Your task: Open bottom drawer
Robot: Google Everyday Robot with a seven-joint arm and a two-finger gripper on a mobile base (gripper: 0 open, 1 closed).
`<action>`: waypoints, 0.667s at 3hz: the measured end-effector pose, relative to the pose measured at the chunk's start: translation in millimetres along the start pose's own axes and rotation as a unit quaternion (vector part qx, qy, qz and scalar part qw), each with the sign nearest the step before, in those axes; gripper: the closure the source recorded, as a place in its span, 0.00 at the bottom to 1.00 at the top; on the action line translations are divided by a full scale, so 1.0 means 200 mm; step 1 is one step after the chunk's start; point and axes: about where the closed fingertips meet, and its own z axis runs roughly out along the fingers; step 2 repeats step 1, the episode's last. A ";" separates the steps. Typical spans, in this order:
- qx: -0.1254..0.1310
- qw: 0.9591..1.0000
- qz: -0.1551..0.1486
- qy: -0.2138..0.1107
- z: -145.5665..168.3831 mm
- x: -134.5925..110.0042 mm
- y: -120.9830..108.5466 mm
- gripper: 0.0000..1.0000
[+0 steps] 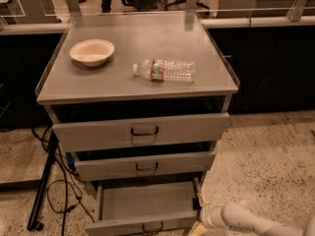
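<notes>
1. The bottom drawer [147,203] stands pulled out at the lower centre, below the middle drawer [98,167].
2. The hand [199,214] is at its right front corner; it is wide open.
3. A bowl [92,51] and a bottle [165,71] rest on the counter [147,38].

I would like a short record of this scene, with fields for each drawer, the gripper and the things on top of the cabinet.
bottom drawer: pulled far out, its floor in view
bottom drawer handle: dark loop at the centre of the front
middle drawer: slightly out
top drawer: slightly out
gripper: at the right front corner of the bottom drawer
bowl: upright, on the left of the cabinet top
bottle: lying on its side, right of the bowl, apart from it
</notes>
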 end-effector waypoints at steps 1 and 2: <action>0.000 1.000 0.000 0.000 0.00 0.00 0.00 0.00; 0.000 1.000 0.000 0.000 0.00 0.00 0.00 0.00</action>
